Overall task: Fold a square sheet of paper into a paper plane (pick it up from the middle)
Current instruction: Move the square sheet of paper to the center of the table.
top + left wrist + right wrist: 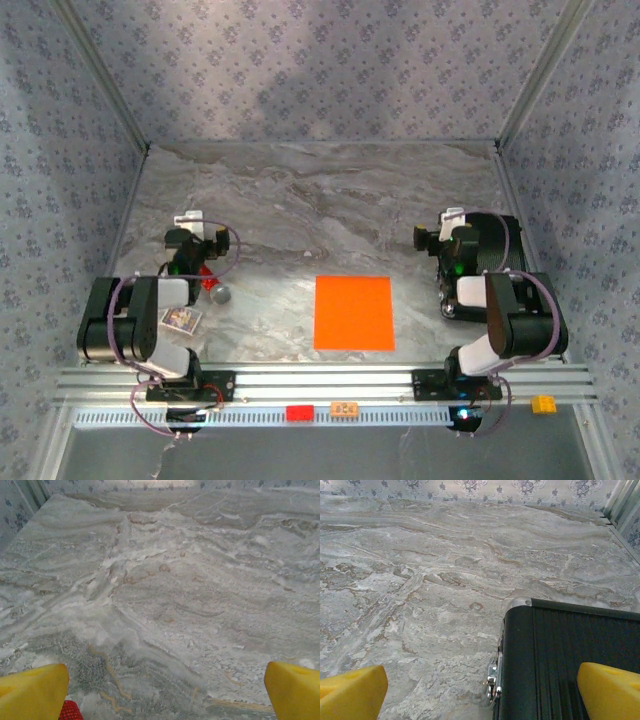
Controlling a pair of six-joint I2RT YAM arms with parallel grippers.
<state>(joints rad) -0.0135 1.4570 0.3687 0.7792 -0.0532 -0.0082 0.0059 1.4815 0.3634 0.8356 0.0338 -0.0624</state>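
Observation:
The square sheet of paper (354, 312), bright orange, lies flat and unfolded on the marble table between the two arms, near the front edge. The paper plane is out of view. My left gripper (192, 224) is moving above the table at the left, well apart from the sheet. In the left wrist view my left gripper (165, 695) is open, its yellow fingertips (32, 692) far apart over bare marble. My right gripper (450, 222) is moving above the table at the right. In the right wrist view my right gripper (480, 695) is open, with one yellow fingertip (610, 690) over a black case (570, 655).
The black case (490, 262) sits under the right arm. A red cylinder with a grey tip (215, 290) and a small white printed card (182, 319) lie by the left arm. Red (299, 412), orange (345, 408) and yellow (543, 404) blocks sit on the front rail.

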